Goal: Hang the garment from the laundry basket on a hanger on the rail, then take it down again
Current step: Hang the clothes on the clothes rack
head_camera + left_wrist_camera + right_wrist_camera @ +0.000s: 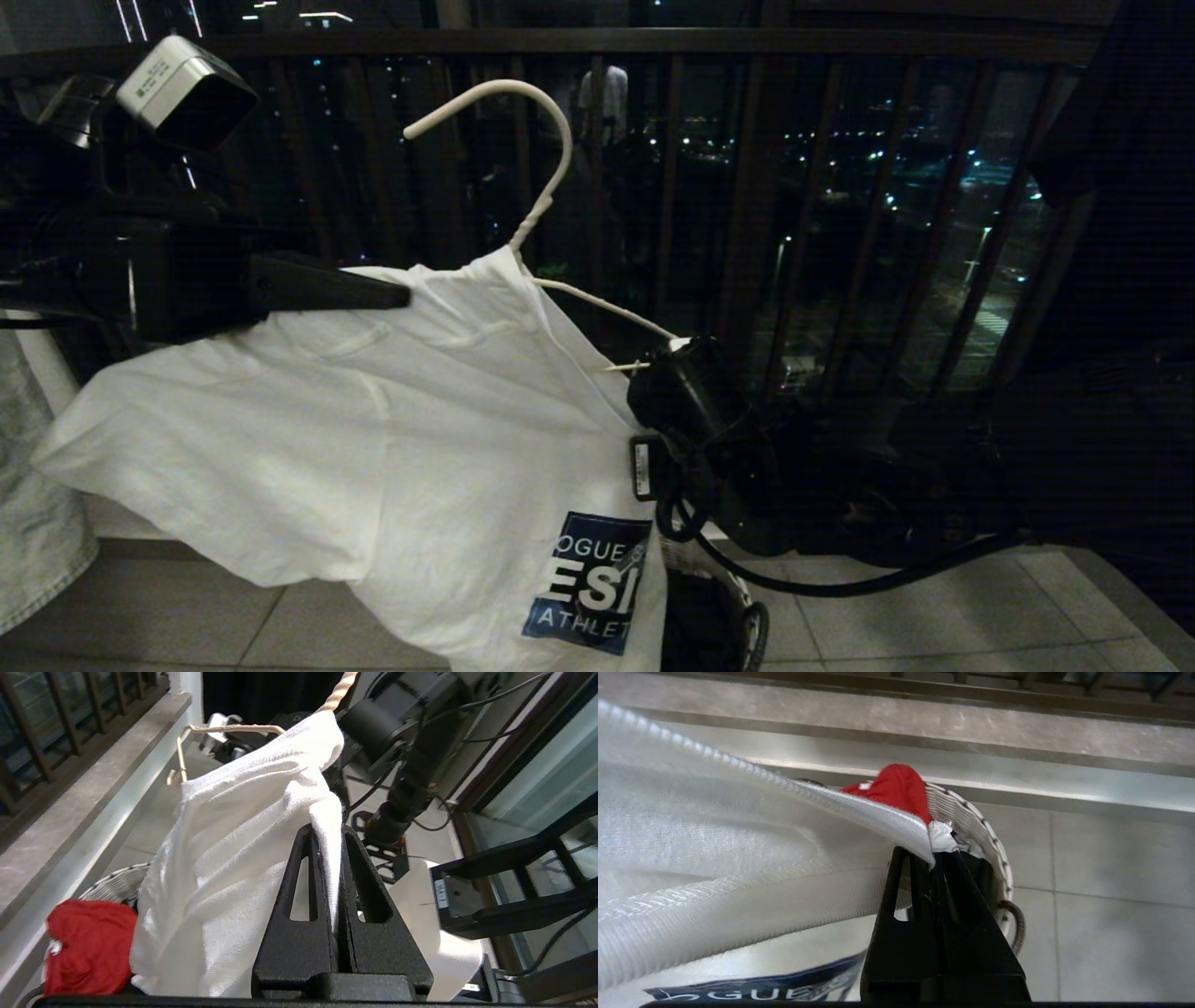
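Note:
The garment (373, 448), a white T-shirt with a dark blue print, is draped over the white wire hanger (546, 168), which is held in the air with its hook free. My left gripper (403, 297) is shut on a fold of the shirt's shoulder (327, 840), left of the hanger's neck. My right gripper (651, 369) is shut on the ribbed collar edge (930, 851), by the hanger's bare right arm. The laundry basket (971, 816) stands on the floor below, with a red garment (896, 788) in it. The rail is out of view.
The dark balcony railing (747, 187) runs close behind the hanger. A pale denim piece (37, 523) hangs at the far left and a black garment (1120, 187) at the right. A stone ledge (93, 788) borders the tiled floor (1111, 905).

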Controlling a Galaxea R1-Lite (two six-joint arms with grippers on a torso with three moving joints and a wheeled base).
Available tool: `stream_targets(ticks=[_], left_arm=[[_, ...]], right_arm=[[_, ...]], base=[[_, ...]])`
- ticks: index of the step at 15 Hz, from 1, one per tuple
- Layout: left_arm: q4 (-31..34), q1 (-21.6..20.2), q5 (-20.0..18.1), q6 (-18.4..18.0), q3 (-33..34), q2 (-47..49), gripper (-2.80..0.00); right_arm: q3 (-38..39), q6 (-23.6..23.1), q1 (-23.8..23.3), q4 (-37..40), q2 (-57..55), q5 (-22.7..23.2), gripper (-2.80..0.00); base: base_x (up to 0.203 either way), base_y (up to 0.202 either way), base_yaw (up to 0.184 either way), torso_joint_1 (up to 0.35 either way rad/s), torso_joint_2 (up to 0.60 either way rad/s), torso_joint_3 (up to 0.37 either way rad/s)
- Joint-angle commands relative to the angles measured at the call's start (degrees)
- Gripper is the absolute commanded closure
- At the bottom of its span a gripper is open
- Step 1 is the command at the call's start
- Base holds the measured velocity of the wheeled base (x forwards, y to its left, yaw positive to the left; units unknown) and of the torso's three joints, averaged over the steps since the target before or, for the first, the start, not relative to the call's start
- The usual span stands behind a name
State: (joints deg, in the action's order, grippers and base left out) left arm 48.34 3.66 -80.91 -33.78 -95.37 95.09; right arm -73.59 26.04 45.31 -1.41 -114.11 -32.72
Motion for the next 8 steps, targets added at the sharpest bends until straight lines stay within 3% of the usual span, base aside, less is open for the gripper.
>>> stream_targets(ticks=[1,8], left_arm=[[0.4,0.2,-0.5,-0.1,0.0,-0.1,0.0],[0.6,1.4,-1.7,1.9,0.1,-0.3,0.0]], right_arm=[[0.7,0.1,0.0,-2.0,0.0,0.2,0.0],[2.3,-0.1,0.2,-8.3,-0.1,1.7,0.0]], base=[[0.0,0.0,0.0,0.0,0.0,0.0],[0.0,0.0,0.0,0.0,0.0,0.0]])
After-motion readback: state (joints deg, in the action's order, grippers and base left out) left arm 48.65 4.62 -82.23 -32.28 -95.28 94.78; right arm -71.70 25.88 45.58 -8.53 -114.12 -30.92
